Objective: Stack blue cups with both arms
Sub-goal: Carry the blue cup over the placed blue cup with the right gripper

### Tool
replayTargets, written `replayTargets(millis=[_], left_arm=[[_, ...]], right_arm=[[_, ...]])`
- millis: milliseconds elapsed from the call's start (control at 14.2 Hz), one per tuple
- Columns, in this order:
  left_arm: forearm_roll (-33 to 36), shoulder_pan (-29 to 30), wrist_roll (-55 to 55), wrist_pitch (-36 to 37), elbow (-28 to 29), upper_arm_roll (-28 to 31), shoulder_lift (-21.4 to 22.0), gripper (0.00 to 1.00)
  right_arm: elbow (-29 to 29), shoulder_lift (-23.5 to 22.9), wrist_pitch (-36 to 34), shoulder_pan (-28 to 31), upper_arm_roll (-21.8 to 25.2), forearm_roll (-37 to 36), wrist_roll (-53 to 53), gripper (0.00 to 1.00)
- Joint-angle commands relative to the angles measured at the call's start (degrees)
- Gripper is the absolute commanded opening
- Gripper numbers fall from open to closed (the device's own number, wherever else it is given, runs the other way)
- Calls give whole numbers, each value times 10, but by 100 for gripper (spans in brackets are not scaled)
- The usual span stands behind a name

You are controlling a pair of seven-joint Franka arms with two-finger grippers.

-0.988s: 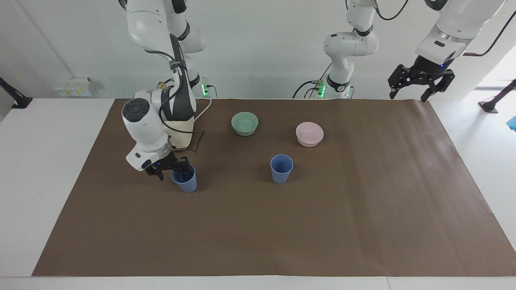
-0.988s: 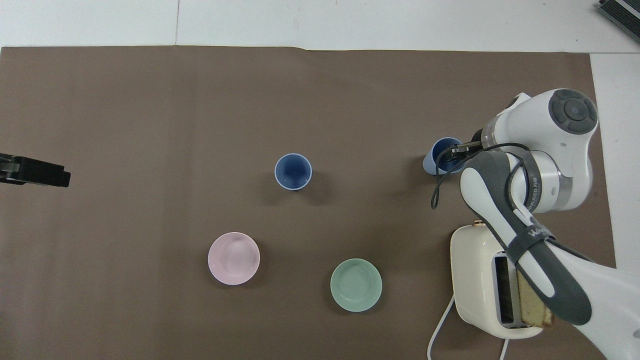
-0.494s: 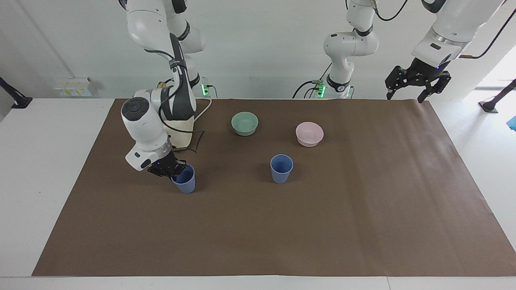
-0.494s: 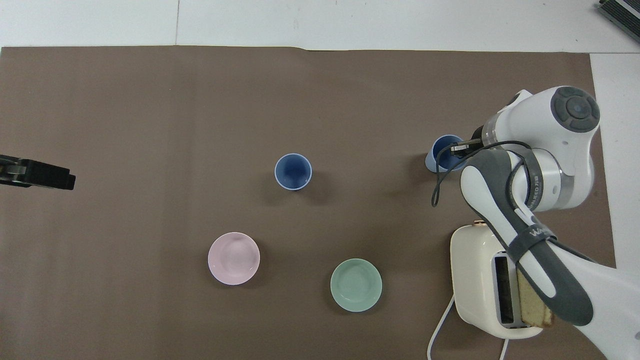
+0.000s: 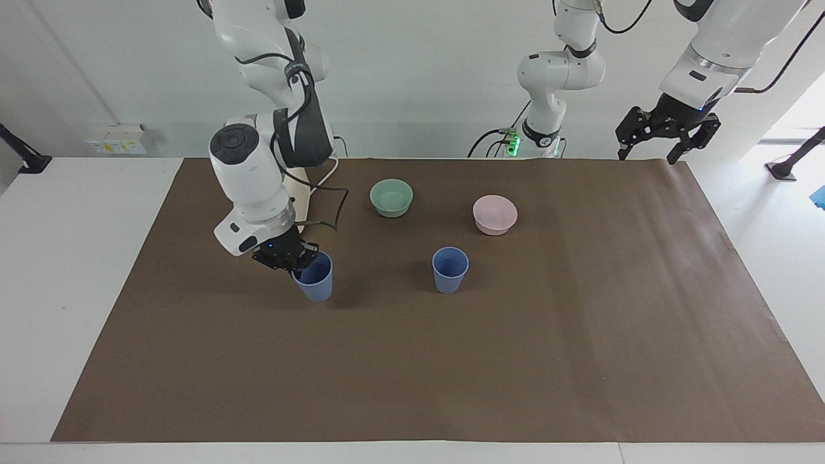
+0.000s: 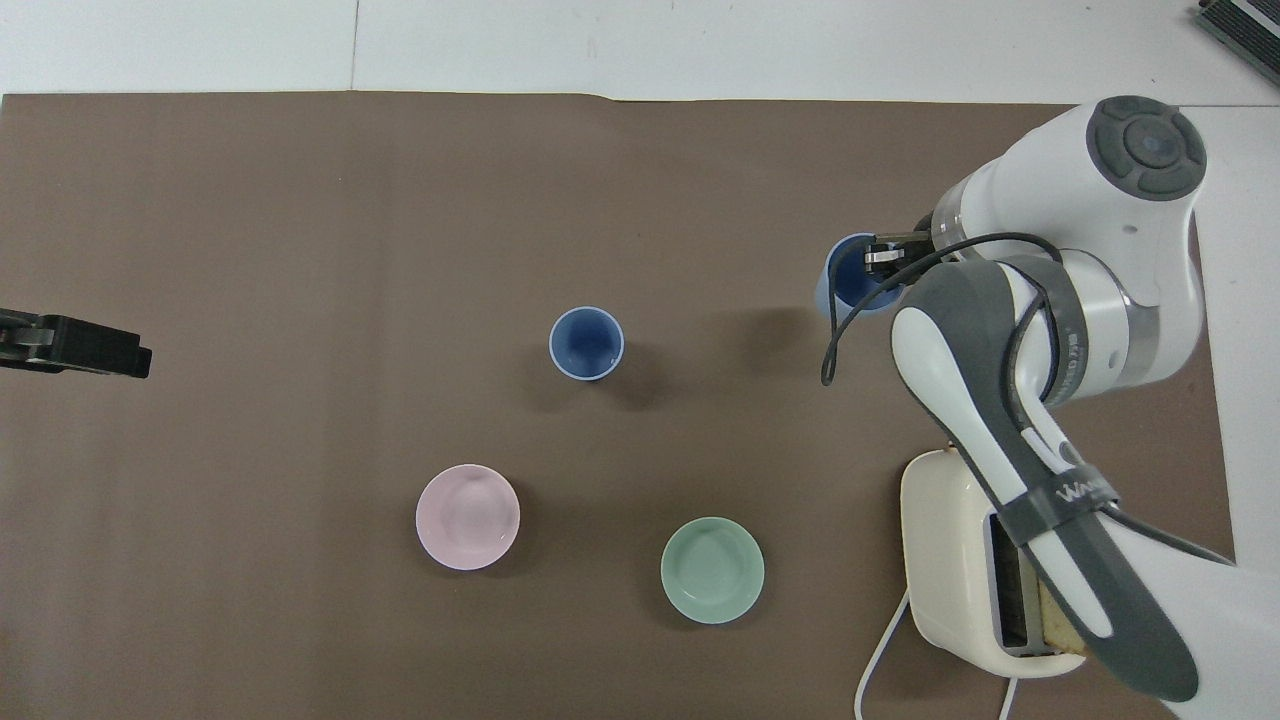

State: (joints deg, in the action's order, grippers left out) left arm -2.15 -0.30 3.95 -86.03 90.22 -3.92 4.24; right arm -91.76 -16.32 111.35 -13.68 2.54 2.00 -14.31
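Note:
One blue cup [image 5: 450, 269] stands upright in the middle of the brown mat [image 5: 580, 335]; it also shows in the overhead view [image 6: 587, 343]. My right gripper [image 5: 293, 258] is shut on the rim of the other blue cup [image 5: 314, 278] and holds it a little above the mat, toward the right arm's end of the table. The overhead view shows this held cup [image 6: 848, 285] under the right gripper [image 6: 880, 258], one finger inside it. My left gripper [image 5: 648, 153] waits open and empty in the air over the mat's edge at the left arm's end; its tip shows in the overhead view [image 6: 80, 345].
A green bowl [image 5: 391, 197] and a pink bowl [image 5: 495, 214] sit nearer to the robots than the standing cup. A cream toaster [image 6: 950, 560] with a bread slice and its cable lies under the right arm, near the robots.
The right gripper has closed on the cup's rim, lifted it off the mat and carried it toward the standing cup. The left gripper stayed almost still.

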Motion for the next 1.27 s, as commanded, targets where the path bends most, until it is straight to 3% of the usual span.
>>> replayTargets(millis=[0,564,1199], left_arm=[[-8,4,-6,-4,15,-1,13,100],[-8,6,1,-28,16,-1,5,100],[-8,5,-4,-16,23,0,7,100]], right_arm=[[54,-5,-43,-22,-5,17,-60,0],[150,-42,-54,-98,-14,29,-154,0],[150,-49,-7,-139,-39,78,-154,0]])
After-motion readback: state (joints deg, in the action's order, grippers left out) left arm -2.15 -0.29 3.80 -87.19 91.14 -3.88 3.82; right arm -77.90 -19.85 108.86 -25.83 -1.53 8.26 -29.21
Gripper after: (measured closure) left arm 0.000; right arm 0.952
